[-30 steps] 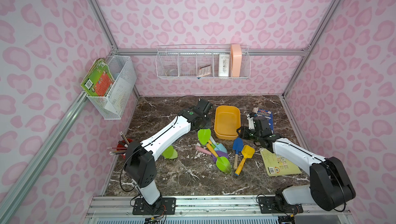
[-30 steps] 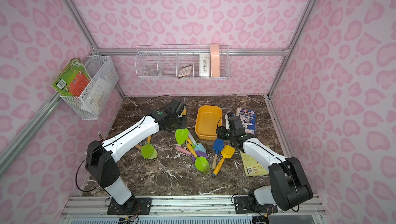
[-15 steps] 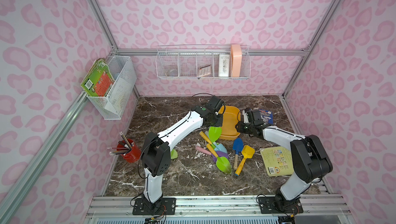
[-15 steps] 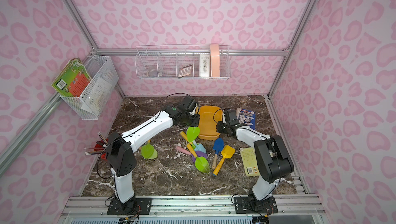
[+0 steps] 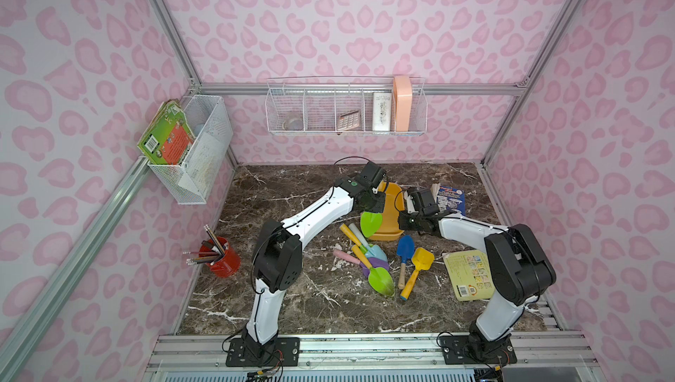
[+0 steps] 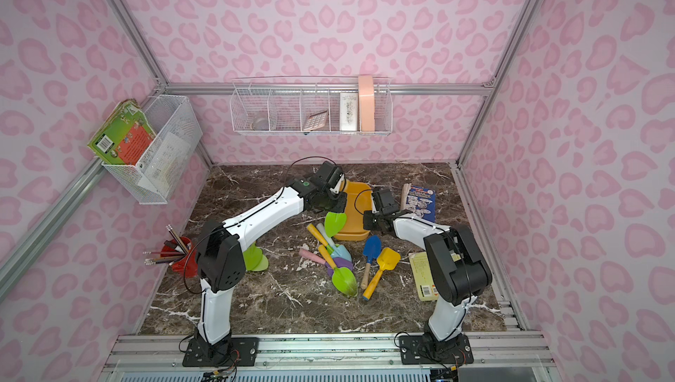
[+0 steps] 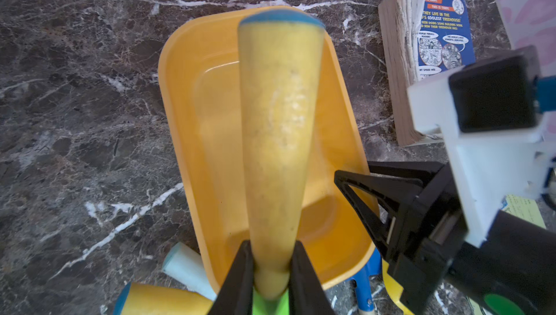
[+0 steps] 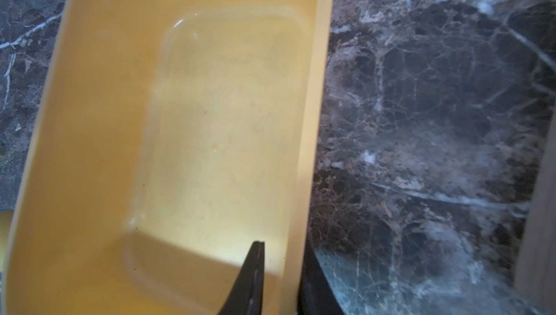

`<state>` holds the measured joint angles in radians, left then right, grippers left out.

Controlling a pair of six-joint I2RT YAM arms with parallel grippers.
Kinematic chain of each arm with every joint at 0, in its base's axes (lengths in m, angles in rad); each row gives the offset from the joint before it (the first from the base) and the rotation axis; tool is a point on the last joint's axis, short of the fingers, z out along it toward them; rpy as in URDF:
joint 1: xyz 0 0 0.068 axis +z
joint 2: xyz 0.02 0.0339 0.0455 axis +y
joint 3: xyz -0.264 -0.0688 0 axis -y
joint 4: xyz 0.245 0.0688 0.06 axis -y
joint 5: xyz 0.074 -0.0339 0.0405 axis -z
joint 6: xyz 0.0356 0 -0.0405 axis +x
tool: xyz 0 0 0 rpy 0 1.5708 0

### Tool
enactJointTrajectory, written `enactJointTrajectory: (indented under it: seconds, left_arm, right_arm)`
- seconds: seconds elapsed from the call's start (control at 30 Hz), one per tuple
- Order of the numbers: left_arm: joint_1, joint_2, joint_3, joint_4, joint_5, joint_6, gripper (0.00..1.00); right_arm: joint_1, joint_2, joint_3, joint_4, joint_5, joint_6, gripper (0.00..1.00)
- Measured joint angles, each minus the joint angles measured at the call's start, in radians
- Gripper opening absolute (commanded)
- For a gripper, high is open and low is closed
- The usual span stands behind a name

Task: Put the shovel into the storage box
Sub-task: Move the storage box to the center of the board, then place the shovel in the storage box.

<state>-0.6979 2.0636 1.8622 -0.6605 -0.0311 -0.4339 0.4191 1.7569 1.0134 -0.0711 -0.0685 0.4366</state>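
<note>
Marble tabletop (image 5: 277, 183), storage box (image 5: 389, 208), pink walls (image 5: 365, 15)

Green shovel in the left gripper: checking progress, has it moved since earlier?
Yes: the green shovel moved away from the red pencil cup, toward the storage box.

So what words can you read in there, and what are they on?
"THEY LIVE IN THE" - back cover of the blue book.
"COOLEST TREEHOUSE!" - same cover, next line down.
"THIS IS TERRY." - same cover, on an orange strip.
Speech bubbles and small print on that cover: too blurred to read.
Green book, yellow booklet, calculator, white card: print too small to read.
</note>
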Motion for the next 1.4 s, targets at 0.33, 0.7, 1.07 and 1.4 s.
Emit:
enactJointTrajectory:
  seconds: [0.33,0.7,1.07,1.4]
  left_arm:
    - [0.006,0.162,0.174,0.017,-0.051,0.013,0.05]
    - [0.019,0.319,0.290,-0.043,-0.147,-0.044,0.08]
    - [0.026,0.377,0.293,-0.047,-0.176,-0.087,0.16]
    - [0.025,0.371,0.296,-0.037,-0.175,-0.083,0.40]
  right_arm:
    - [0.002,-0.011,0.000,-0.005,0.003,-0.015,0.37]
    - [-0.002,-0.090,-0.030,-0.002,-0.005,-0.004,0.41]
    - [-0.014,-0.201,-0.092,0.013,-0.018,0.031,0.41]
    - [-0.020,-0.271,-0.138,0.017,-0.016,0.042,0.42]
